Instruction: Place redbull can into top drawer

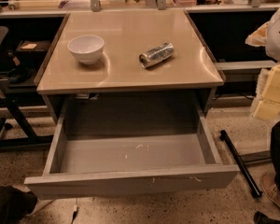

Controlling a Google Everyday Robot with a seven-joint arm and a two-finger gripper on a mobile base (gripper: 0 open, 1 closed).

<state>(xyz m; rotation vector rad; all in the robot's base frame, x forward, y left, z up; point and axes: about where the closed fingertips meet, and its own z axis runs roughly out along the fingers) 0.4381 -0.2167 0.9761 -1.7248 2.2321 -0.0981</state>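
Observation:
The redbull can [156, 55] is a slim silver can lying on its side on the tan desk top [130, 73], right of centre. The top drawer [130, 155] is pulled wide open below the desk's front edge, and its grey floor with whitish scuff marks is bare. My gripper [274, 94] shows as a white and pale yellow shape at the right edge of the camera view, to the right of the desk top. It is well to the right of the can, lower in the picture, and holds nothing that I can see.
A white bowl [86, 48] stands upright on the desk, left of the can. A chair base [9, 111] stands on the left. A black rod [239, 162] lies on the speckled floor right of the drawer. Dark shapes sit at both bottom corners.

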